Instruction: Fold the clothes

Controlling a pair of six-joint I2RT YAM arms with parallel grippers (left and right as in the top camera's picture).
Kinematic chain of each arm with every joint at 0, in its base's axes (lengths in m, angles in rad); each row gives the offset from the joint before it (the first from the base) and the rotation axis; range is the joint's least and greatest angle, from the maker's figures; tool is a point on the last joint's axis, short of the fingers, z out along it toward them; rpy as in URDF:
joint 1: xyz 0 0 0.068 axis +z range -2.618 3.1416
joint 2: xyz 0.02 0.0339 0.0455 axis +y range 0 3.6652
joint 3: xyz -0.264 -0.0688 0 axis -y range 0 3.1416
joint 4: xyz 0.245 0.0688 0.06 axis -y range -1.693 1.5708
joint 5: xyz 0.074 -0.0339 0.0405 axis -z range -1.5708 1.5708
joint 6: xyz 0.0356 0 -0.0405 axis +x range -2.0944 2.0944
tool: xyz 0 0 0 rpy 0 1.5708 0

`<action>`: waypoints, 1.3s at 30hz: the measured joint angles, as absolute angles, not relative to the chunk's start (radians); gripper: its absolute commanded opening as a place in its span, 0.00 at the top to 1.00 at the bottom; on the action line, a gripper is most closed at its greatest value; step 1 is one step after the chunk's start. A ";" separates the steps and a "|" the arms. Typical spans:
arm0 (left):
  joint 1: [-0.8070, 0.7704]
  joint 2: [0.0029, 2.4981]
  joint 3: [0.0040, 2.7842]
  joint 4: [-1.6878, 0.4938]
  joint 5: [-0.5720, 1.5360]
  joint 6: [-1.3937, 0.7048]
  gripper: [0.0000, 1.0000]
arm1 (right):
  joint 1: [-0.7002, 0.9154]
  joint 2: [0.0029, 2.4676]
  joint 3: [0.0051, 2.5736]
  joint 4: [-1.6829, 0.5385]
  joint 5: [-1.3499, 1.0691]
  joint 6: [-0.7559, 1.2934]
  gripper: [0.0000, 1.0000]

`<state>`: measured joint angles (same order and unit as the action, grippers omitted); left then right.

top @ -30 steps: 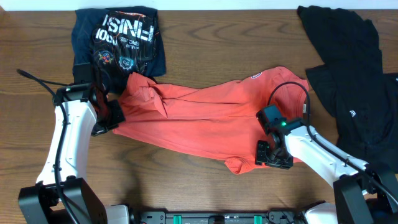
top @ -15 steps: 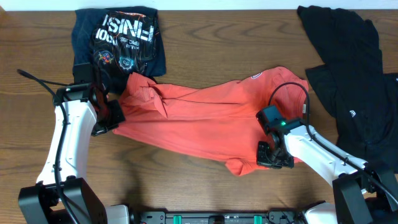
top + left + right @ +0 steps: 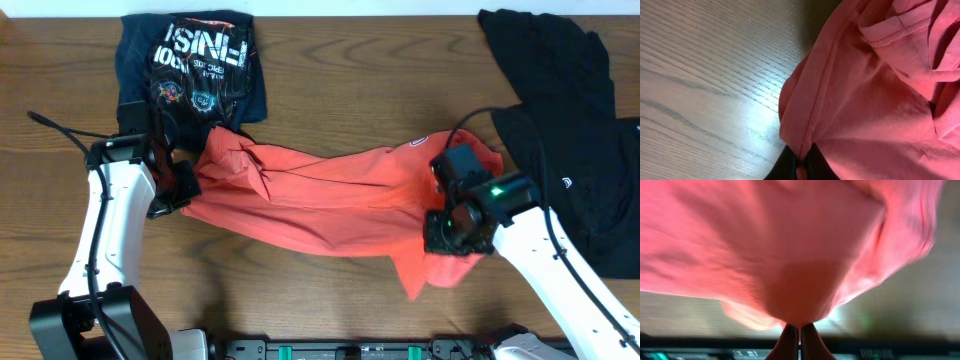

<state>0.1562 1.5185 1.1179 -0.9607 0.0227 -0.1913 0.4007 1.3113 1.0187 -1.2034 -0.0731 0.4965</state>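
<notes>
A coral-red T-shirt (image 3: 330, 195) lies crumpled and stretched across the middle of the wooden table. My left gripper (image 3: 185, 185) is shut on the shirt's left hem edge (image 3: 805, 135), the seam pinched between the dark fingers (image 3: 785, 167). At the shirt's right lower part my right gripper (image 3: 447, 235) is shut on a fold of the fabric (image 3: 800, 295) and holds it lifted off the table, so a flap (image 3: 415, 280) hangs down below it. A small white tag (image 3: 413, 141) shows near the shirt's upper right.
A folded dark navy printed shirt (image 3: 195, 65) lies at the back left, close to my left arm. A black garment (image 3: 565, 120) is spread at the back right beside my right arm. Bare wood (image 3: 250, 290) shows along the front edge.
My right gripper closed on the shirt's lower right fabric, then rose, pulling the cloth up and stretching the shirt. The left gripper stayed put, still gripping.
</notes>
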 measured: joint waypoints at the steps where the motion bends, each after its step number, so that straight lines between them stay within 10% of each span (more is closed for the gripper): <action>1: 0.156 1.518 1.118 -0.961 0.023 -0.191 0.94 | 0.395 1.320 1.022 -1.172 -0.074 0.484 0.99; 6: 0.156 1.518 1.118 -0.960 0.023 -0.191 0.94 | 0.357 1.447 1.023 -1.010 -0.076 0.417 0.97; 7: 0.156 1.518 1.118 -0.960 0.023 -0.191 0.94 | 0.342 1.477 1.023 -0.974 -0.077 0.406 0.81; 8: 0.156 1.518 1.118 -0.959 0.023 -0.191 0.94 | 0.326 1.507 1.023 -0.940 -0.076 0.397 0.43; 10: 0.156 1.518 1.118 -0.957 0.023 -0.191 0.94 | 0.289 1.564 1.023 -0.882 -0.075 0.364 0.23; 25: 0.156 1.518 1.118 -0.956 0.022 -0.191 0.94 | 0.292 1.422 1.146 -1.270 -0.078 0.361 0.32; 39: 0.156 1.518 1.118 -0.953 0.023 -0.192 0.94 | 0.483 1.364 0.754 -0.994 -0.057 0.756 0.37</action>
<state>0.1562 1.5185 1.1175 -0.9531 0.0227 -0.1917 0.4831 1.3643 0.7536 -0.9939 -0.0574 0.7559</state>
